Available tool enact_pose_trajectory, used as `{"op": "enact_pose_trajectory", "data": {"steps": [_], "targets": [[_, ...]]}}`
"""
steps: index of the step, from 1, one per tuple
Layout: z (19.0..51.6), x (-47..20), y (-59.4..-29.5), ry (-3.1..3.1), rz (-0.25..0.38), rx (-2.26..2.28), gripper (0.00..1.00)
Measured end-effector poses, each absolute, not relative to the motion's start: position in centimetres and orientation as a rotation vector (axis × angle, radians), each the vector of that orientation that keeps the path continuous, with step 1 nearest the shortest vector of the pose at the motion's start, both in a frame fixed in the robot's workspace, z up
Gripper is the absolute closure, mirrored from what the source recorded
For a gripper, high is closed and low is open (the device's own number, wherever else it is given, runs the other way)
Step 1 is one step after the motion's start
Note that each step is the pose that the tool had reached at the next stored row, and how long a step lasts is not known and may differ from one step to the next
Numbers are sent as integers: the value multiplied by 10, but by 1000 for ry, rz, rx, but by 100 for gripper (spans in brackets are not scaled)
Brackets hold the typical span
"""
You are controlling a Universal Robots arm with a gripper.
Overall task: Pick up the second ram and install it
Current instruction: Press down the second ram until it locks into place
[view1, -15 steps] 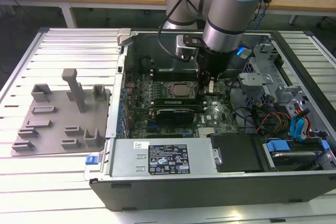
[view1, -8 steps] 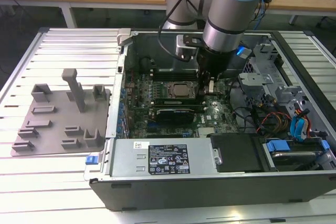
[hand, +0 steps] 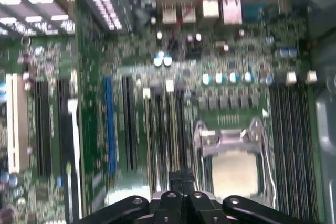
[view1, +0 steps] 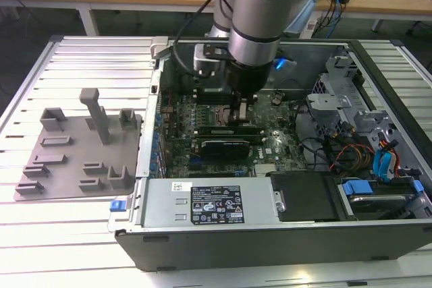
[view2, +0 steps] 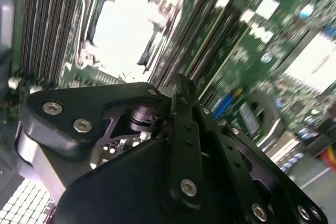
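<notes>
Black gripper [view2: 181,85] links crowd the front of both wrist views, and its fingers [hand: 173,181] are drawn narrow, tips together or nearly so; whether anything thin is pinched between them I cannot tell. Just past the tips lies the green motherboard [hand: 94,145], with one square processor socket [hand: 231,169] in a silver frame; banks of long dark memory slots [hand: 291,145] run on both sides of it, two banks in all, and the tips stand over the bank nearer the one blue slot [hand: 109,124].

In the exterior view one arm [view1: 260,5] reaches straight down into one open computer case [view1: 270,244]. Right under the gripper a long, narrow, dark stick stands on edge along the slots, touching or nearly touching the tips; this looks to be the ram stick [view1: 216,128], though I cannot tell whether it is fully seated. One black card [view1: 223,146] lies just beside it, on the side toward the labelled power supply [view1: 209,204]. One grey tray [view1: 74,156] with upright posts sits on the slatted table [view1: 88,65], well apart, toward the exterior view's left.
</notes>
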State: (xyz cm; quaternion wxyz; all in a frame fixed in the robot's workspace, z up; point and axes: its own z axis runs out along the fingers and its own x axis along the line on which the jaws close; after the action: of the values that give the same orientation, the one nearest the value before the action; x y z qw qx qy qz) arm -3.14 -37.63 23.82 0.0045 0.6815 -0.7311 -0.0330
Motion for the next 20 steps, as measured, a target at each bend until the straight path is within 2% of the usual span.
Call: {"op": "enact_pose_trajectory", "data": {"steps": [6,13,16,20], "targets": [[234,-67,-376,-2299,-129,2152,92],[229,-72,-377,-2301,-141,2160,92],[241,-66,-376,-2300,-143,2159,92],[241,-26,-377,-2272,-198,2128,92]]}}
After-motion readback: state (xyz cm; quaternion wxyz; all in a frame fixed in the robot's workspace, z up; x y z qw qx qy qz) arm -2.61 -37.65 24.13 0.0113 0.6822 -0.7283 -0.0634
